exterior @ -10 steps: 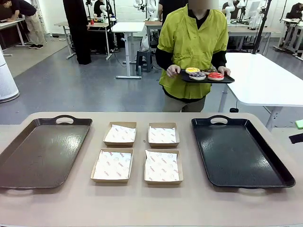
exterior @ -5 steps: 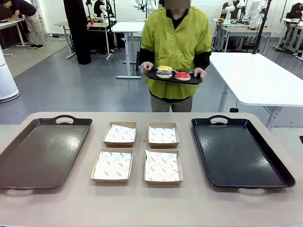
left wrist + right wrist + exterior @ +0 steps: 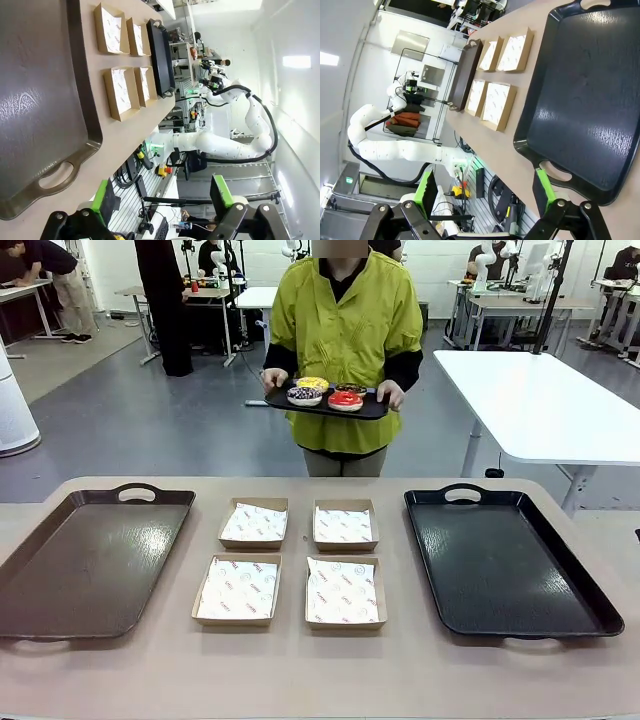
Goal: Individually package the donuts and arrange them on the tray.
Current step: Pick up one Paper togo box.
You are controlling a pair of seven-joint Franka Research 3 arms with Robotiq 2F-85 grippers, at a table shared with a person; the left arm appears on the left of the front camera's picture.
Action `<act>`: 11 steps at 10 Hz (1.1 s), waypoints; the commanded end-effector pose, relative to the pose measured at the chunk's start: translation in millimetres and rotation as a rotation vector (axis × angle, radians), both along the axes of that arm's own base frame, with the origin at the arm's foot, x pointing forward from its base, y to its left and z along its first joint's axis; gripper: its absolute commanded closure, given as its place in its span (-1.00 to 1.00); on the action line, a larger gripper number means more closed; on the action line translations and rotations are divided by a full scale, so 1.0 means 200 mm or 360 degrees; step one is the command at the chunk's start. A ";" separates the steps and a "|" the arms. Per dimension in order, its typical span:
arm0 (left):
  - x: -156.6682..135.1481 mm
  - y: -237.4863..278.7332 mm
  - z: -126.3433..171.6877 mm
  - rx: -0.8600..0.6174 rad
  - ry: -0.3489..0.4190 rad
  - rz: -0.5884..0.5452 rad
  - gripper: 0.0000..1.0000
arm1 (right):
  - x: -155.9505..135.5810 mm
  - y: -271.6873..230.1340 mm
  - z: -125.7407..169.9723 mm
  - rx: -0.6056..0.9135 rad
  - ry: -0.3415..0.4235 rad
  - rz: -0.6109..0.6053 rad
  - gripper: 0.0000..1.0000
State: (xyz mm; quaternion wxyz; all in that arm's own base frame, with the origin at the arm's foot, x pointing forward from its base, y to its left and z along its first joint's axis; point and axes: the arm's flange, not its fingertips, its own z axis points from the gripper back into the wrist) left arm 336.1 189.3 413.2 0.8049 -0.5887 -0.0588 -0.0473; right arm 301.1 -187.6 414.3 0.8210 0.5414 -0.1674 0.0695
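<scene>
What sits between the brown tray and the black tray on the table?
Four paper-lined cardboard boxes in a two-by-two block, clear of the brown tray and black tray; front view shows it.

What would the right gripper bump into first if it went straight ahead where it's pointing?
Most likely the nearest cardboard box, or the table right beside it. The open right gripper has nothing in its way before that, though depth is hard to judge.

My beige tabletop (image 3: 300, 680) carries a dark brown handled tray (image 3: 60, 580) on my left, four paper-lined brown cardboard boxes (image 3: 238, 590) two-by-two in the middle, and a glossy black handled tray (image 3: 510, 560) on my right.
</scene>
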 end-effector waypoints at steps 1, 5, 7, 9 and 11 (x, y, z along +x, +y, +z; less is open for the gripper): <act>0.00 0.01 0.01 -0.0011 -0.0004 -0.0006 -1.00 | 0.00 0.00 -0.01 0.0026 -0.0011 0.0005 -1.00; 0.00 0.01 0.01 -0.0011 -0.0004 -0.0006 -1.00 | 0.00 0.00 -0.01 0.0026 -0.0011 0.0005 -1.00; 0.00 0.01 0.01 -0.0011 -0.0004 -0.0006 -1.00 | 0.00 0.00 -0.01 0.0026 -0.0011 0.0005 -1.00; 0.00 0.01 0.01 -0.0011 -0.0004 -0.0006 -1.00 | 0.00 0.00 -0.01 0.0026 -0.0011 0.0005 -1.00; 0.00 0.01 0.01 -0.0011 -0.0004 -0.0006 -1.00 | 0.00 0.00 -0.01 0.0026 -0.0011 0.0005 -1.00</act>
